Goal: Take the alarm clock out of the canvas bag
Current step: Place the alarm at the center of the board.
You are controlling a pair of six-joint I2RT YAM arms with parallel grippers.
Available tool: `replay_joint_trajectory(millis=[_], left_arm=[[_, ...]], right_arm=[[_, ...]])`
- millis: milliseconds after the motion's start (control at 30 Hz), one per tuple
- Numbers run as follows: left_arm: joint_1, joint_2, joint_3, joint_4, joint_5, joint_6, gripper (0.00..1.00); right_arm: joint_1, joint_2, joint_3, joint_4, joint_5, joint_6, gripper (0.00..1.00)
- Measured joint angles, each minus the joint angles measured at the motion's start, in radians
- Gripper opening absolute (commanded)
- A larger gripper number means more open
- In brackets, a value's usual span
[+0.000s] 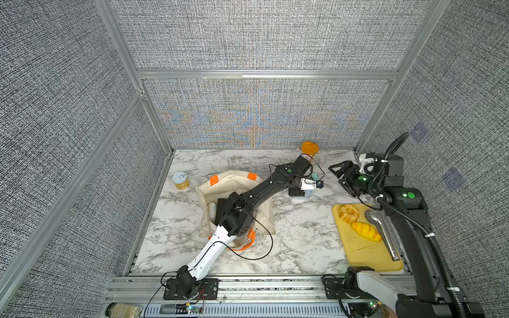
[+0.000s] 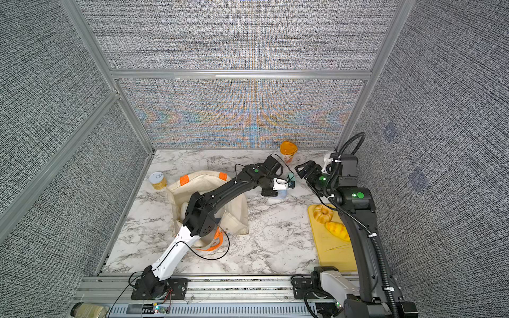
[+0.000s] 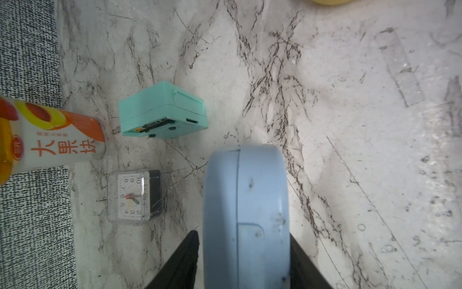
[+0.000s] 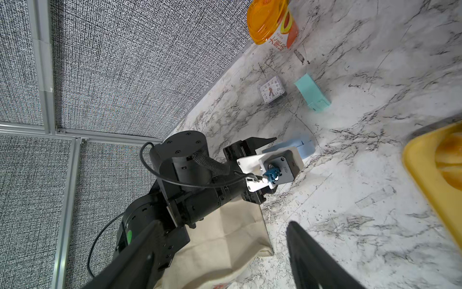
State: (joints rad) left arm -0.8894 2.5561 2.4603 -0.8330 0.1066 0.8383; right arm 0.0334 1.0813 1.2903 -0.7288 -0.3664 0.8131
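A pale blue alarm clock (image 3: 246, 212) stands on the marble table to the right of the canvas bag (image 1: 234, 179), outside it. My left gripper (image 3: 242, 235) straddles the clock with its jaws open. One finger (image 3: 190, 252) stands clear of the clock's side and the other lies close against it. In a top view the left arm reaches across the cream bag to the clock (image 1: 308, 194). My right gripper (image 1: 334, 168) hovers open and empty at the back right, beyond the clock. The right wrist view shows the bag's corner (image 4: 225, 237) below its fingers.
A teal box clock (image 3: 162, 112) and a small clear-cased clock (image 3: 135, 197) sit just beyond the blue one. An orange-lidded cup (image 1: 310, 148) stands by the back wall. A can (image 1: 181, 181) is left of the bag. At the right, a yellow board (image 1: 366, 253) holds bread and tongs.
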Motion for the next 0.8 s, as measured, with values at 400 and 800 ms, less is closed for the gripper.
replay_joint_trajectory(millis=[400, 800], left_arm=[[-0.001, 0.0, -0.037, 0.072, -0.053, -0.009, 0.76], [0.0, -0.017, -0.039, 0.127, -0.078, -0.011, 0.78]], right_arm=[[0.0, -0.002, -0.006, 0.003, -0.003, 0.003, 0.8], [0.0, -0.002, -0.007, 0.004, -0.004, 0.003, 0.81]])
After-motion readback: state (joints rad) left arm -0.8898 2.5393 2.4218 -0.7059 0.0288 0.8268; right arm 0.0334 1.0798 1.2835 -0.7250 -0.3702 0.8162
